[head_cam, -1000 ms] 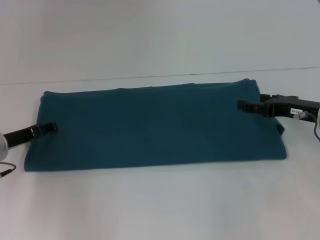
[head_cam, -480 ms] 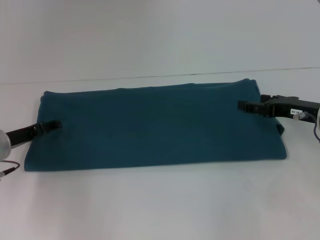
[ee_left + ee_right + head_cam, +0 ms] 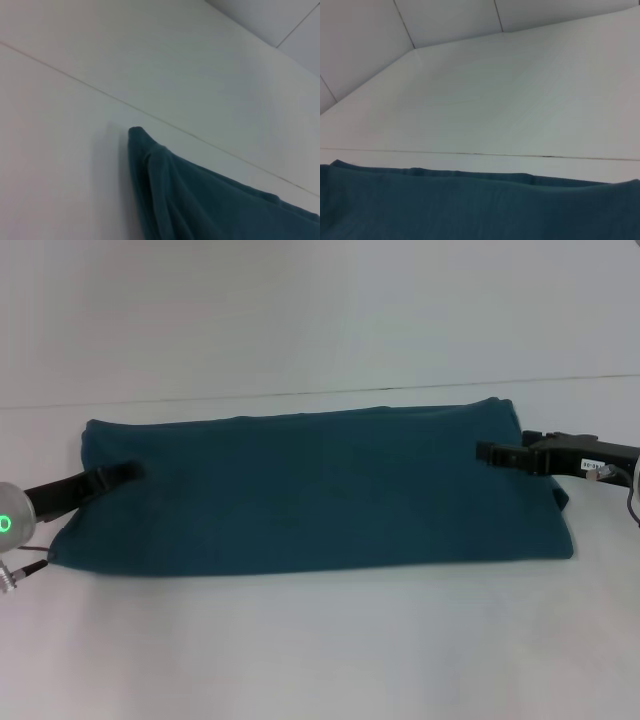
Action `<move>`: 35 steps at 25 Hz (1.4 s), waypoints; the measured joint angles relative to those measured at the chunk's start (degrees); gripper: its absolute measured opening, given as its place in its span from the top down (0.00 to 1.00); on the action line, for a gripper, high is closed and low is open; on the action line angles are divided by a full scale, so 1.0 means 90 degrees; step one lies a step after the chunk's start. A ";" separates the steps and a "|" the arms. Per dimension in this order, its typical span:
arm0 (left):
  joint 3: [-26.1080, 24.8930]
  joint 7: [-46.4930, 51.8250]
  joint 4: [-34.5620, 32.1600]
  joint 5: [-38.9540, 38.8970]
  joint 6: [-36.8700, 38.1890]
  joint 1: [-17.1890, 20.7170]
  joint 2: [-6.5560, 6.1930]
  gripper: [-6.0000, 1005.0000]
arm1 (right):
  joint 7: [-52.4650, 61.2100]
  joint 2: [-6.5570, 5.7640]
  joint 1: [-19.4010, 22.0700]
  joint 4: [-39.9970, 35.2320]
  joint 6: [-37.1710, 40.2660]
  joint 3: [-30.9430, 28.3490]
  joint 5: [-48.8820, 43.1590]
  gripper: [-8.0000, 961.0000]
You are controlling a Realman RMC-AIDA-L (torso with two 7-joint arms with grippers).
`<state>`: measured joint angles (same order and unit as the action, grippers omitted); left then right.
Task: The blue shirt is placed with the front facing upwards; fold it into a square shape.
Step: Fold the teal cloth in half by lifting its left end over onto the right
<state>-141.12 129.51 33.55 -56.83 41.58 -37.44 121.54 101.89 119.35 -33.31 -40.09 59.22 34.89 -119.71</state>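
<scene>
The blue shirt (image 3: 320,490) lies on the white table as a long folded band with its plain teal side up; no print shows. My left gripper (image 3: 122,475) is at the band's left end, shut on that edge, which is drawn inward and slightly raised. The left wrist view shows a lifted corner of the shirt (image 3: 165,185). My right gripper (image 3: 487,451) rests over the band's right end, near its far corner. The right wrist view shows the shirt's far edge (image 3: 470,205) against the table.
The white table (image 3: 320,650) extends in front of and behind the shirt. A seam line (image 3: 300,393) runs across the table behind it. A cable (image 3: 20,570) hangs by my left arm at the left edge.
My left gripper has moved right and slightly farther back, pulling the shirt's left edge inward with it; the near left corner has barely shifted. The right arm has not moved.
</scene>
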 joint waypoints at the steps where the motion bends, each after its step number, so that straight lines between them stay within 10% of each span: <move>1: -0.0005 -0.0007 0.0017 -0.0003 0.0011 -0.0004 0.0005 0.18 | 0.0000 0.0000 0.0000 0.0006 0.0000 0.0000 0.0000 0.03; 35: -0.0006 -0.0159 0.0432 -0.0846 0.0244 0.0400 0.0031 0.18 | 0.0021 -0.0007 -0.0059 0.0074 -0.0195 0.0073 -0.0010 0.03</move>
<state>-141.17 128.08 37.44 -64.44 43.77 -33.84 121.81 102.08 119.29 -33.84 -39.43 57.46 35.55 -119.79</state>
